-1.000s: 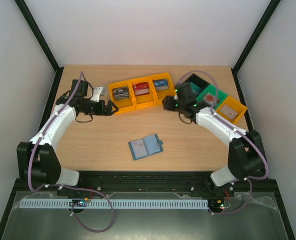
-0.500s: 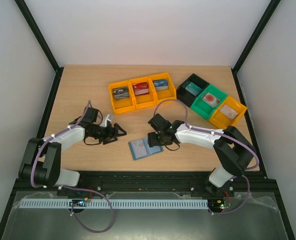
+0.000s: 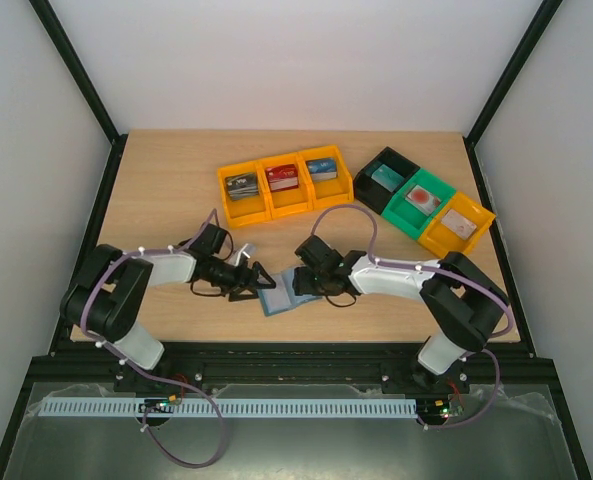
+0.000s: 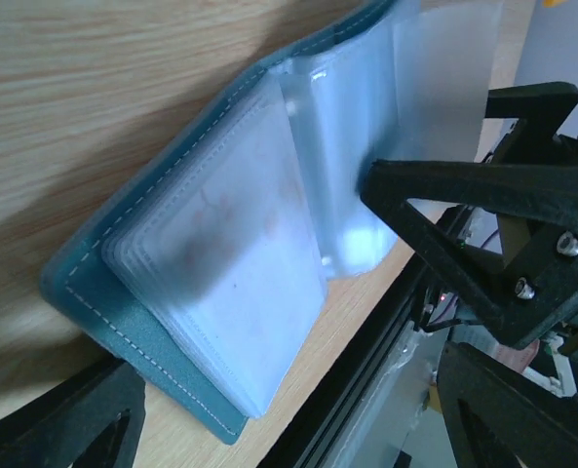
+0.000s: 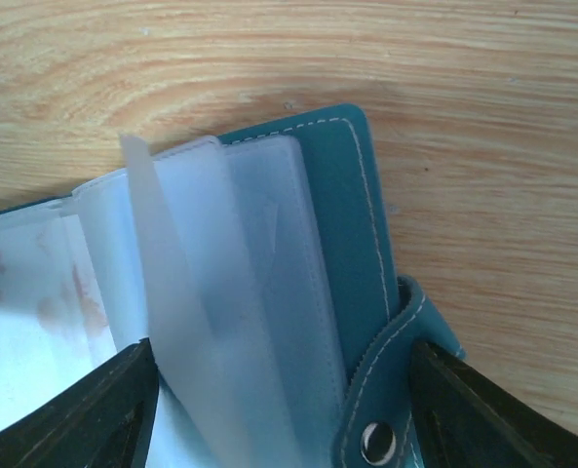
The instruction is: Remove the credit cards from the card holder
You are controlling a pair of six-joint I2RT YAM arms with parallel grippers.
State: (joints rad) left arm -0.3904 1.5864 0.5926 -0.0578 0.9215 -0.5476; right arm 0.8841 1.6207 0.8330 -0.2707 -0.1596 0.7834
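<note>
We see the teal holder (image 3: 279,297) lying open and flat, its clear sleeves (image 5: 259,253) fanned, one standing upright; cards (image 3: 282,178) lie in bins (image 3: 260,190) beyond.

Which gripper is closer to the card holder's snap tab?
Right. The right gripper has the snap tab between its open fingers; the left gripper is at the card holder's opposite edge.

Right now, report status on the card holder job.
Left gripper open at the card holder, left edge. Right gripper open over snap-tab side. Holder open on table, reddish card inside. One clear sleeve flipped up.
</note>
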